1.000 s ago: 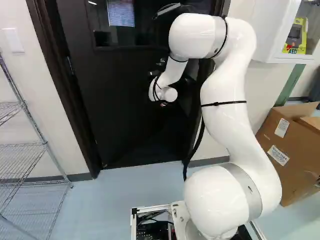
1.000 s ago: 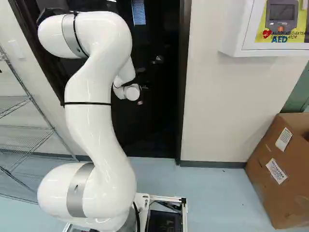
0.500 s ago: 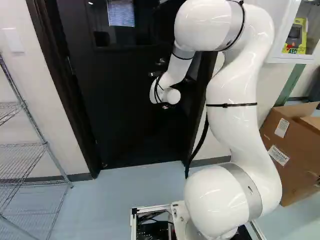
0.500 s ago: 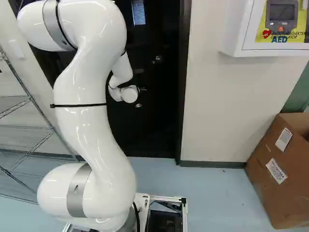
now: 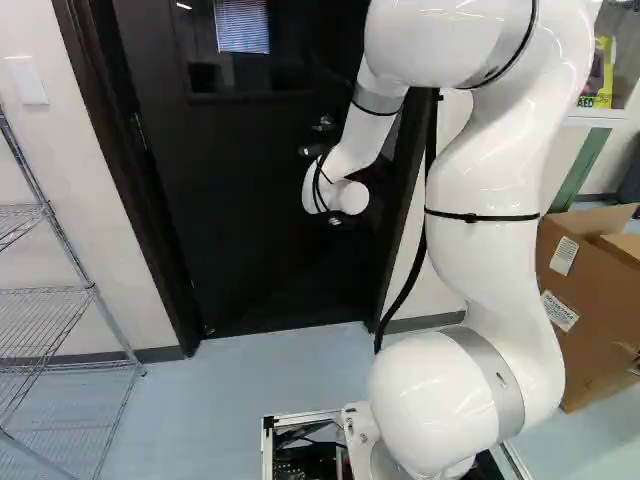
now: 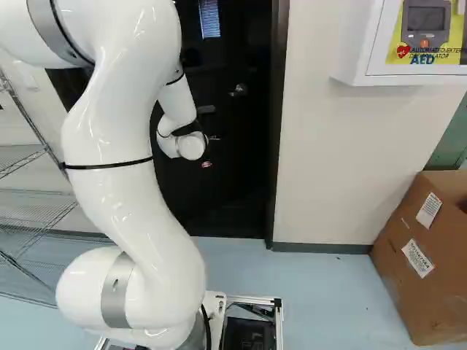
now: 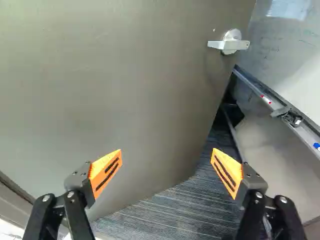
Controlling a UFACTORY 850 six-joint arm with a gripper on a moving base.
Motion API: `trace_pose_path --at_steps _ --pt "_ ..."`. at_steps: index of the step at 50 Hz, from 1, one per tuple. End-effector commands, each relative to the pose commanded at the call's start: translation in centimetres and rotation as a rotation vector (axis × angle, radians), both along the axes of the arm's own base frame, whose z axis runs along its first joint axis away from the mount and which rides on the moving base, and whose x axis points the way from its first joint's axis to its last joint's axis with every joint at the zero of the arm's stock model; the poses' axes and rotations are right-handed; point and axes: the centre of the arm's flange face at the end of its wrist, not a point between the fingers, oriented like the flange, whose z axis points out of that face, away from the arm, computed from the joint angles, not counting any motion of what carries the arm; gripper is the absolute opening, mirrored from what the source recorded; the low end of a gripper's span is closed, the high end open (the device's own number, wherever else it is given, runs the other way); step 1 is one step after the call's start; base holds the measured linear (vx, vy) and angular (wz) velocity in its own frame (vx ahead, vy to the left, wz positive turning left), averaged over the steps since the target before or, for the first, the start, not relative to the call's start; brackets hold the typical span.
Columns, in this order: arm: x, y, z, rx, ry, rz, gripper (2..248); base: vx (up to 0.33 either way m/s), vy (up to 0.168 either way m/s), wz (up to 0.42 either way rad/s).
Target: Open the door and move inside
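At the left of the left base view is a wire shelf (image 5: pixel 62 290), near the white wall. Next comes the dark door frame (image 5: pixel 135 190), with a straight edge that slants down to the blue floor (image 5: pixel 250 375). The big black door (image 5: pixel 230 210) is just beside it, with a window (image 5: pixel 240 30) up high. Its shiny lever handle (image 5: pixel 312 151) is on the side away from the hinges, under a round lock (image 5: pixel 324 124).

The gripper (image 6: pixel 209 152) is by the door, below the handle. In the wrist view its two fingers are wide apart, with no thing held in them. The smooth flat door is in front of them, and a metal lever is farther ahead. Past the door's edge is a gap where striped carpet (image 7: pixel 175 215) shows, so the door is partly open. A long rail (image 7: pixel 300 122) is on the other side of the gap.

The white arm (image 5: pixel 485 260) bends up right of the door. Then come plain wall, a white cabinet (image 6: pixel 350 58) up high and a brown box (image 6: pixel 408 270) on the floor.
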Motion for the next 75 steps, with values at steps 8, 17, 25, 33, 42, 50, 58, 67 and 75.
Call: trace_pose_path --at_steps 8,17,25,33,42,50,58,67,75 --pt "-1.7 -0.5 0.2 -0.001 0.008 -0.007 247 0.0 0.0 0.0" --pt "-3.5 -1.2 0.3 -0.002 0.017 -0.016 247 0.0 0.0 0.0" --pt "-5.2 -1.7 0.4 -0.002 0.023 -0.025 247 0.0 0.0 0.0" --pt "-6.9 -2.3 0.5 -0.003 0.029 -0.033 247 0.0 0.0 0.0" --pt "-8.6 -3.1 0.6 -0.003 0.034 -0.048 247 0.0 0.0 0.0" --pt "-10.0 -3.9 0.6 -0.003 0.037 -0.066 247 0.0 0.0 0.0" --pt "-11.4 -4.7 0.7 -0.003 0.04 -0.085 247 0.0 0.0 0.0" --pt "-12.8 -5.8 0.7 -0.002 0.042 -0.111 247 0.0 0.0 0.0" --pt "-14.0 -6.7 0.7 -0.002 0.043 -0.135 247 0.0 0.0 0.0"
